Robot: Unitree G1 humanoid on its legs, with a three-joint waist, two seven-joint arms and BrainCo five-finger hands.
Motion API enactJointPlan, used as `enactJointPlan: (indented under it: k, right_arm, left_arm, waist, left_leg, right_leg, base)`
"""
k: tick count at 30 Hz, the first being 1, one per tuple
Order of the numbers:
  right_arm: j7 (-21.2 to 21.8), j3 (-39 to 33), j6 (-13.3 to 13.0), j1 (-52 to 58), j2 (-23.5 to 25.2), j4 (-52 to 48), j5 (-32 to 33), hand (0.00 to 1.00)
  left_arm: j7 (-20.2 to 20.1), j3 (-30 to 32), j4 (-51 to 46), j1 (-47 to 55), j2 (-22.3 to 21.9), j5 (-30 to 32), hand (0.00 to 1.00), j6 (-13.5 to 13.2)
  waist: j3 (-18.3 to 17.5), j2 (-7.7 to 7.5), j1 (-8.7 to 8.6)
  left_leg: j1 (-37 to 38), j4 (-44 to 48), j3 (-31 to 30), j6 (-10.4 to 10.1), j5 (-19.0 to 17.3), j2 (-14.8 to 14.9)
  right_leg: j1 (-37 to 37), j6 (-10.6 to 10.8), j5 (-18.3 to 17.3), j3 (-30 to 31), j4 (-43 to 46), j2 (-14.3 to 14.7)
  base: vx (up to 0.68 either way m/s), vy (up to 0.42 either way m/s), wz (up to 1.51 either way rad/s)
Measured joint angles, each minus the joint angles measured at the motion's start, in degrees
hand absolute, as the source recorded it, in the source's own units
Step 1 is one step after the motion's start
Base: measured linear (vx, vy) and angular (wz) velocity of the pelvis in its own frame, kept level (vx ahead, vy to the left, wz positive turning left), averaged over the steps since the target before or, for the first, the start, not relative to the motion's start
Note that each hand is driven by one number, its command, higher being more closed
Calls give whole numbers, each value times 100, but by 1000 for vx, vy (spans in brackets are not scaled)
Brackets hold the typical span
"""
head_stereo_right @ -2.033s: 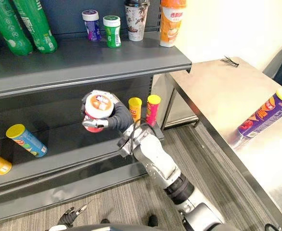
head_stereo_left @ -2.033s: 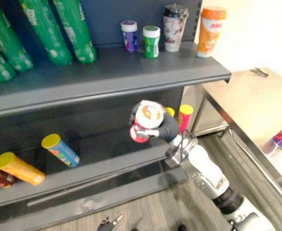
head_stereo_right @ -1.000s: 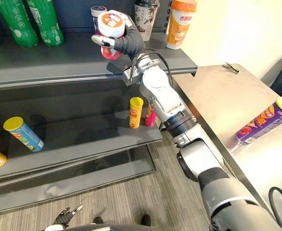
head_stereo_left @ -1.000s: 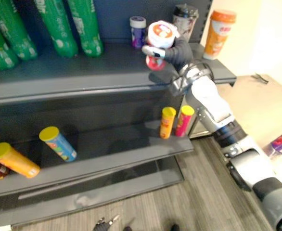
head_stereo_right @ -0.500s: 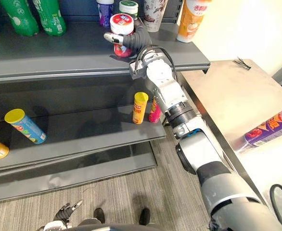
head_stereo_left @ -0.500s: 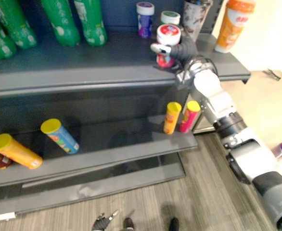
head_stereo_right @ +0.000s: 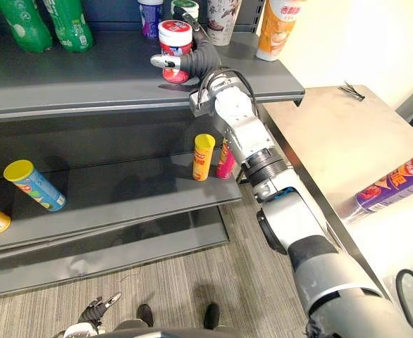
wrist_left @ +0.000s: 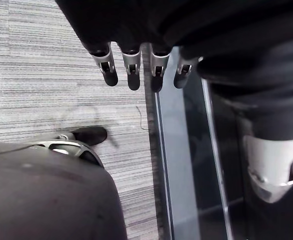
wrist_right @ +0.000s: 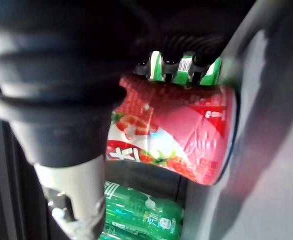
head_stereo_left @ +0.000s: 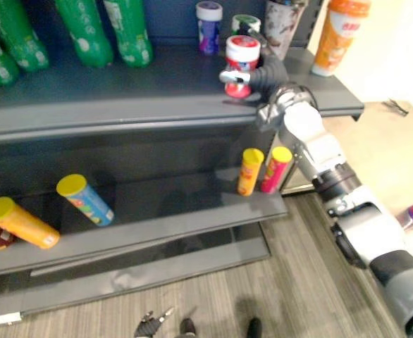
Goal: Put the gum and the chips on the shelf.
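Note:
A red gum jar with a white lid stands upright on the top shelf, its base at the shelf surface. My right hand is open around it, thumb across the front and fingers behind, as the right wrist view shows around the jar. A purple chips can stands on the steel table at the right. My left hand hangs low over the floor with straight fingers and holds nothing.
Behind the red jar stand a purple gum jar, a green one, a patterned cup and an orange cup. Green bottles stand at the left. Yellow, pink and blue cans occupy the lower shelf.
My right hand has carried the red gum jar up from lower-shelf height to the top shelf and lowered it there. The camera has shifted too.

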Motion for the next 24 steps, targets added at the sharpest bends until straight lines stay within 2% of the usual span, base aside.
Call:
enactJointPlan:
  k: [9, 12, 17, 20, 24]
  right_arm:
    - [-24, 32, -60, 12, -55, -725, 48, 0]
    - [-192, -64, -209, 4, -77, -1100, 42, 0]
    - [-620, -677, -559, -316, -112, -1235, 41, 0]
    - [-697, -772, -656, -350, -207, -1479, 48, 0]
    - [-838, -921, -885, 134, 32, -2456, 172, 0]
  left_arm:
    - [-12, -1, 0, 11, 13, 13, 0, 0]
    - [-34, -3, -7, 10, 20, 36, 0, -1]
    - [-34, -5, -56, 21, 28, 48, 0, -2]
    - [-26, -6, -53, 22, 29, 48, 0, -1]
    - [29, -10, -45, 16, 30, 52, 0, 4]
  waist:
    - [6, -15, -11]
    - [6, -28, -10]
    - [12, -51, -10]
    - [12, -51, -12]
    - [12, -50, -32]
  left_leg:
    - [78, 0, 43, -1, -1, 10]
    - [78, -1, 41, -1, -1, 9]
    - [77, 0, 10, -1, 0, 1]
    - [77, 0, 1, -1, 0, 0]
    - [79, 0, 8, -1, 0, 4]
  right_leg:
    - [49, -1, 1, 38, 0, 5]
    - [51, 0, 1, 30, 0, 4]
    - [65, 0, 1, -17, 0, -1]
    - [70, 0, 1, -29, 0, -2]
    - [68, 0, 1, -18, 1, 2]
  base:
    - [0, 0, -1]
    - [0, 0, 0]
    - [0, 0, 2]
    - [0, 0, 0]
    - [0, 0, 0]
